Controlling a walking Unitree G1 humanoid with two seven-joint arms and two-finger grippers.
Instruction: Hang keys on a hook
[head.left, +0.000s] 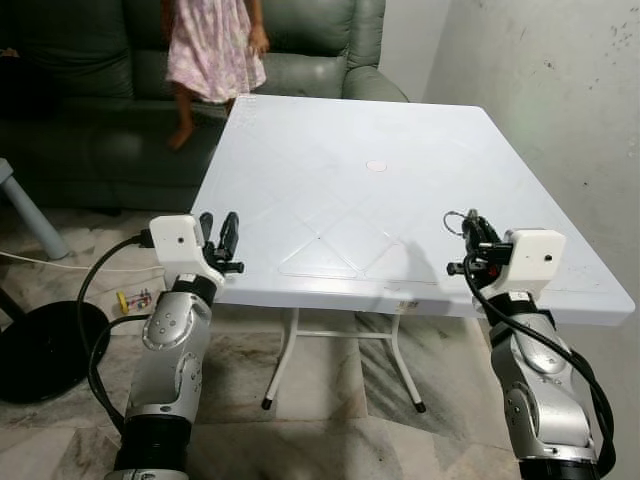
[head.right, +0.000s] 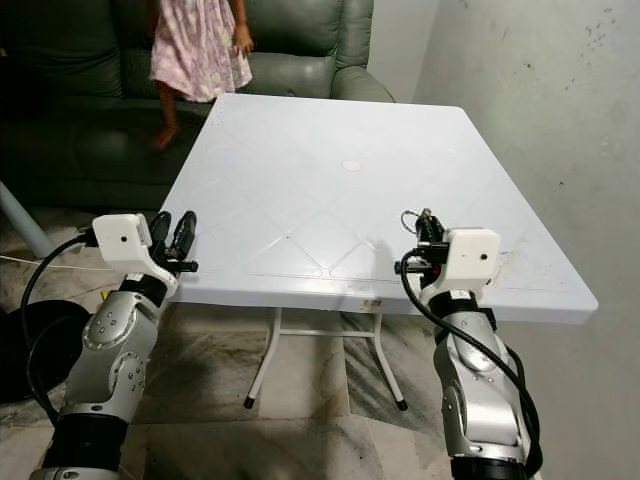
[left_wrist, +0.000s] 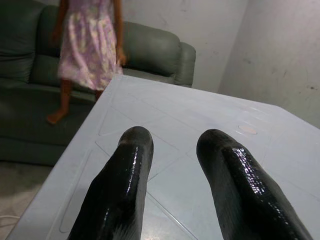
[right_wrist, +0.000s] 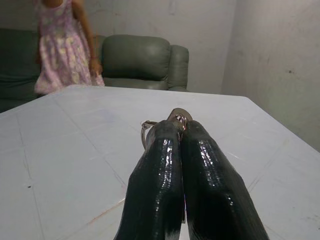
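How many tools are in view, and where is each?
2. The left tool sits open at the white table's near-left edge; the right tool is over its near-right edge, shut on keys.

left gripper fingers parted, right gripper fingers seemingly pinched

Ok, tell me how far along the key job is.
Done: the keys are picked up, pinched between the shut fingers of the right hand, which is held over the near right edge of the white table. In hand: carrying them. The left hand is open and empty at the near left edge. Left: finding a hook, which I can't see from here, and hanging them. A person stands by the sofa.
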